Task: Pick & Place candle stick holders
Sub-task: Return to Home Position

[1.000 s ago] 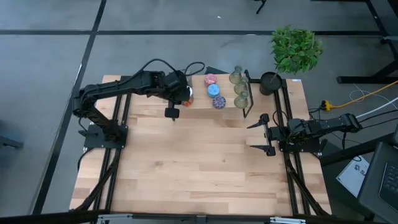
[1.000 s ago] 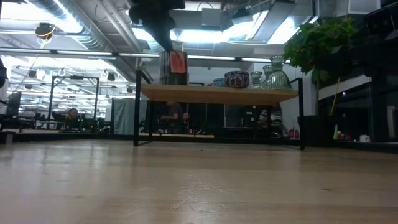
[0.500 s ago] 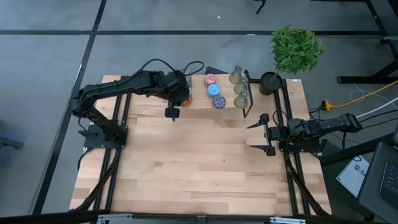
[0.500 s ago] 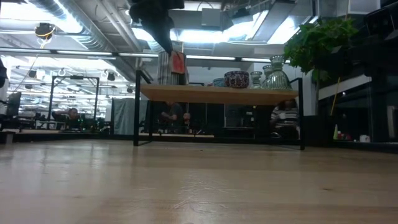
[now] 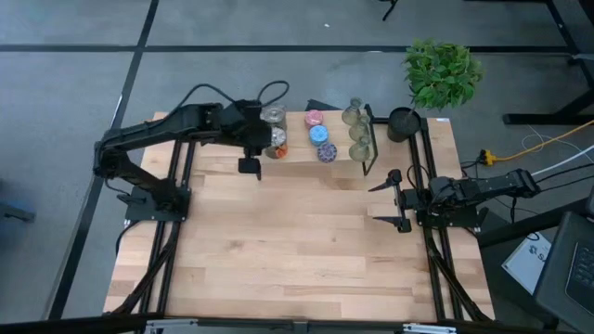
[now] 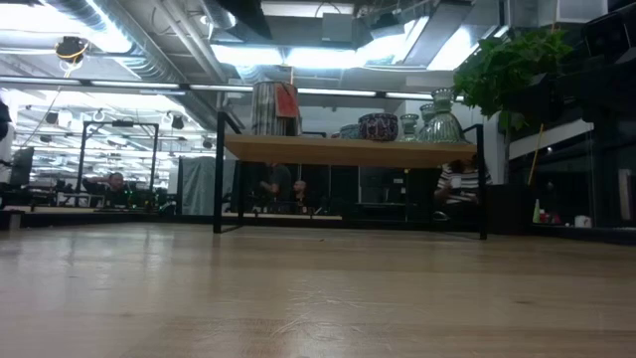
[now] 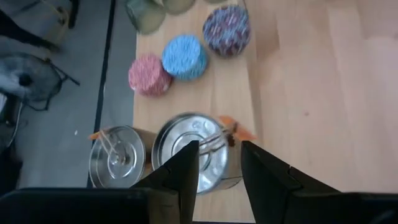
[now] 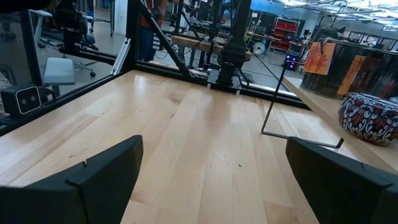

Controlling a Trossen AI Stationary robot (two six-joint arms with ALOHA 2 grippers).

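A raised wooden shelf at the table's far side carries the holders, each standing on its base. There are two silvery ones, a pink one, a blue one, a purple-speckled one and three pale green glass ones. My left gripper hovers open above the nearer silvery holder, which has an orange tag, without touching it. My right gripper is open and empty at the table's right edge.
A black plant pot and a green plant stand beyond the shelf's right end. The shelf rests on a thin black frame. Bare wooden table lies in front of the shelf. People show in the room behind.
My left gripper has risen off the silvery holder, out of the low view. The holder stays upright on the shelf beside the other silvery one.
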